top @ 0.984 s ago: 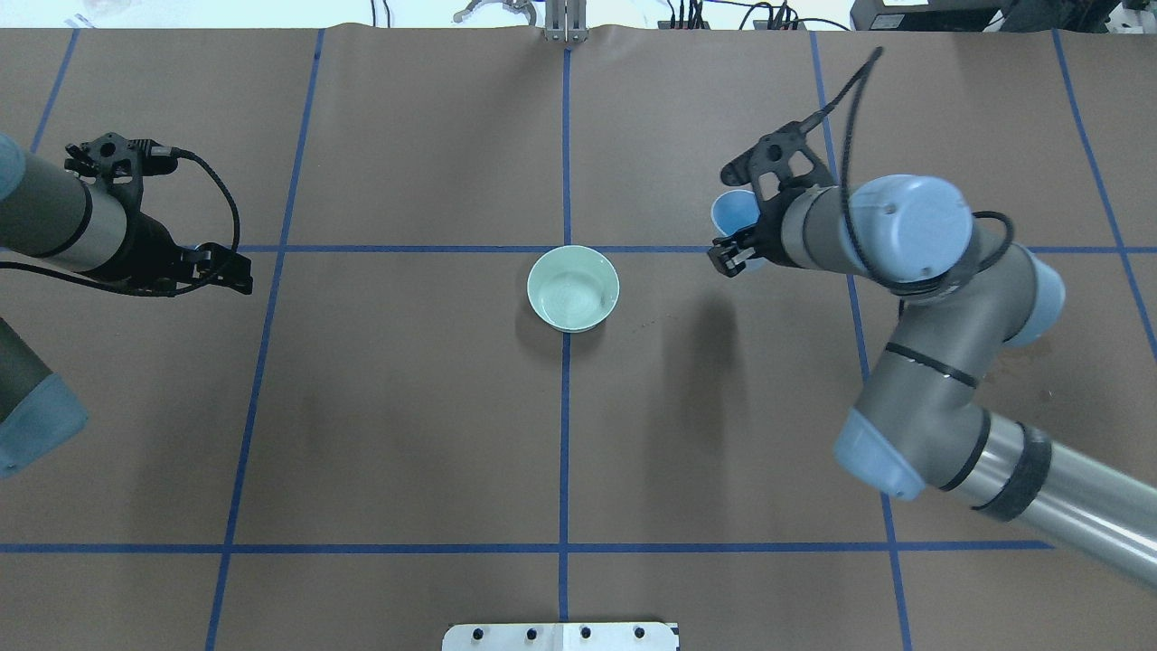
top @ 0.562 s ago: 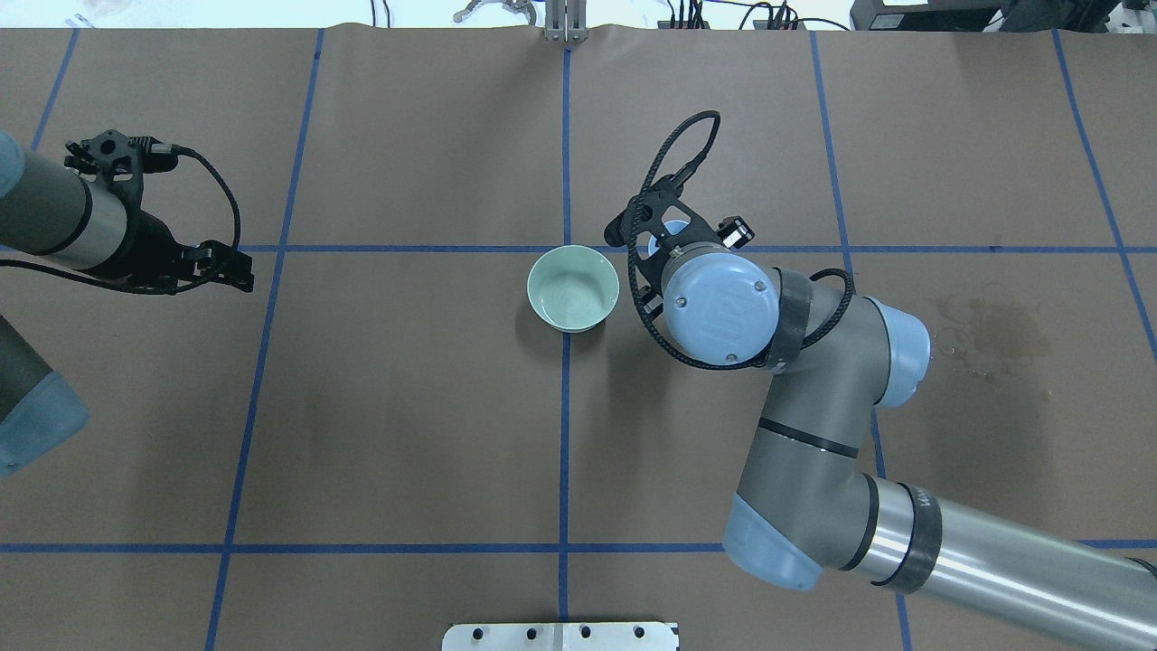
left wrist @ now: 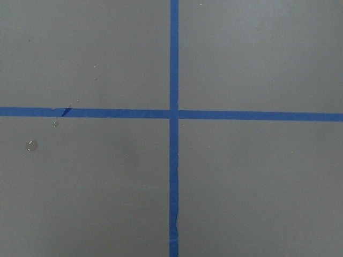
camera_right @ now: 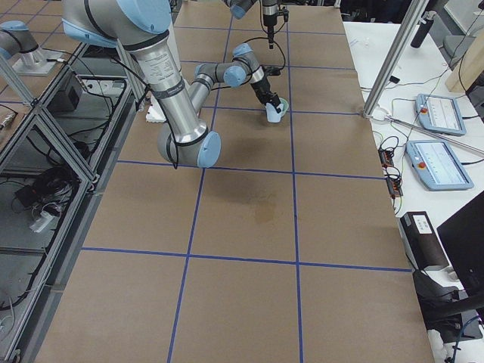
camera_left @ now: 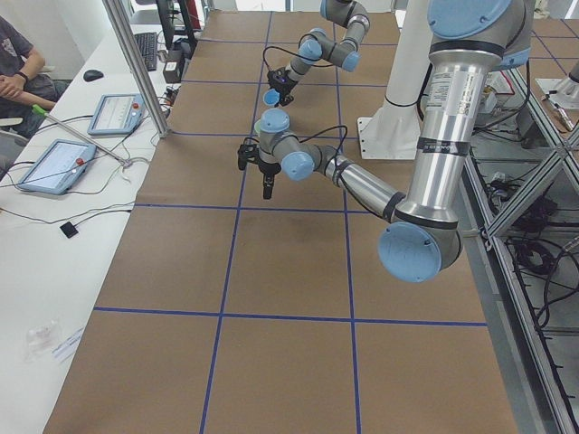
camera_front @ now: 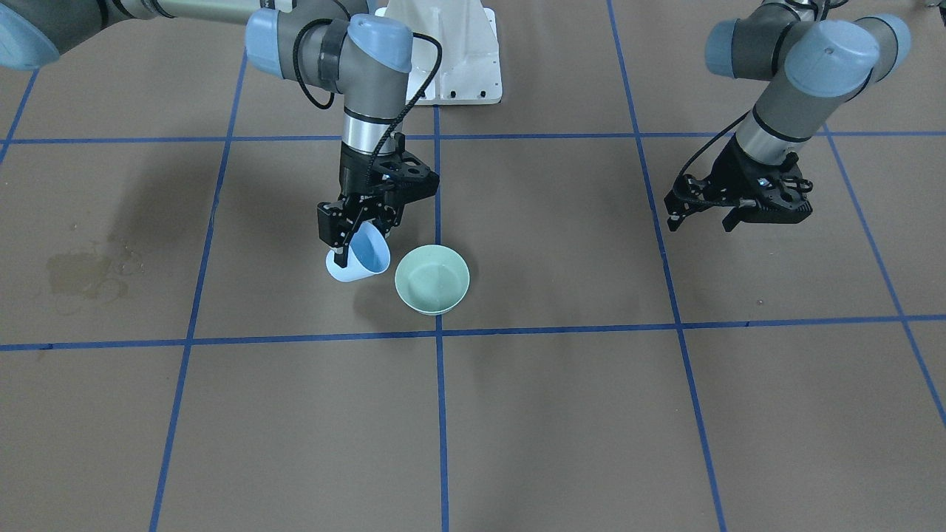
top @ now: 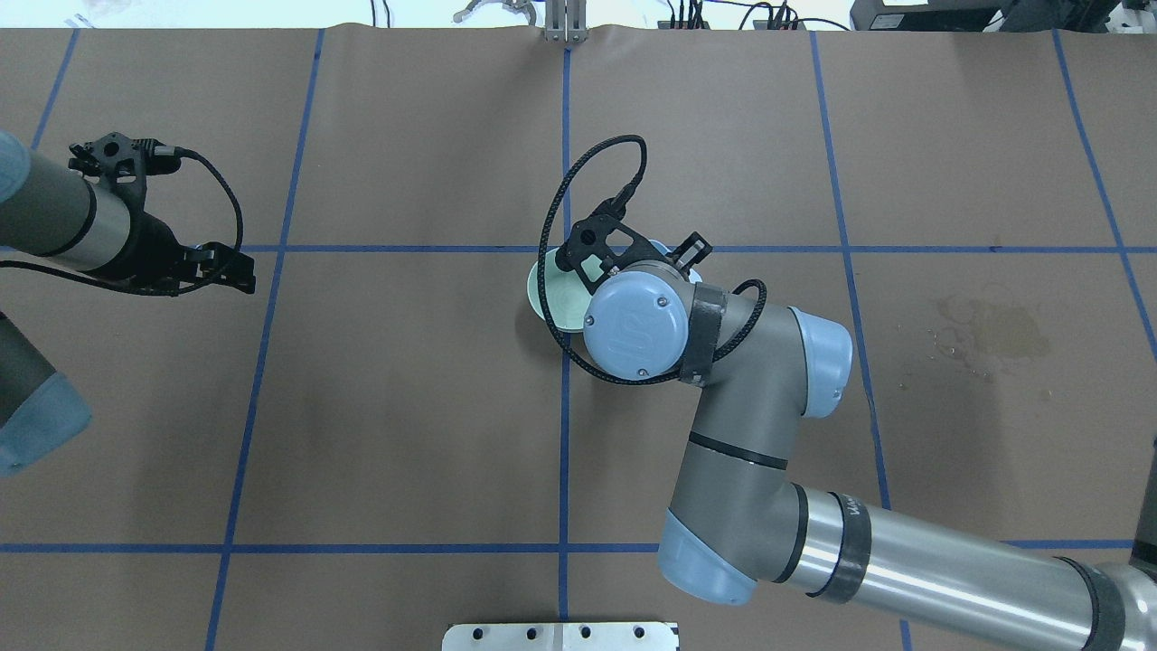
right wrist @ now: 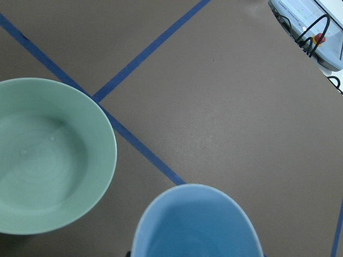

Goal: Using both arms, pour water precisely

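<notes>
My right gripper (camera_front: 360,240) is shut on a light blue cup (camera_front: 360,260), held just off the table and tipped slightly toward a pale green bowl (camera_front: 432,279) beside it. In the right wrist view the cup's rim (right wrist: 195,225) sits close to the bowl (right wrist: 53,160). I cannot tell whether the cup holds water. From overhead, the right wrist covers most of the bowl (top: 551,289) and cup (top: 673,249). Far off at the table's side, my left gripper (camera_front: 698,218) hangs open and holds nothing.
A wet stain (top: 994,325) darkens the brown paper on the right side of the table. A small droplet (left wrist: 32,145) lies under the left wrist near a blue tape cross (left wrist: 173,113). The white pedestal (camera_front: 451,66) stands behind the bowl.
The right arm has swung in from the table's right side, carrying the blue cup up to the bowl. The stain it covered now shows. The left arm has stayed put.
</notes>
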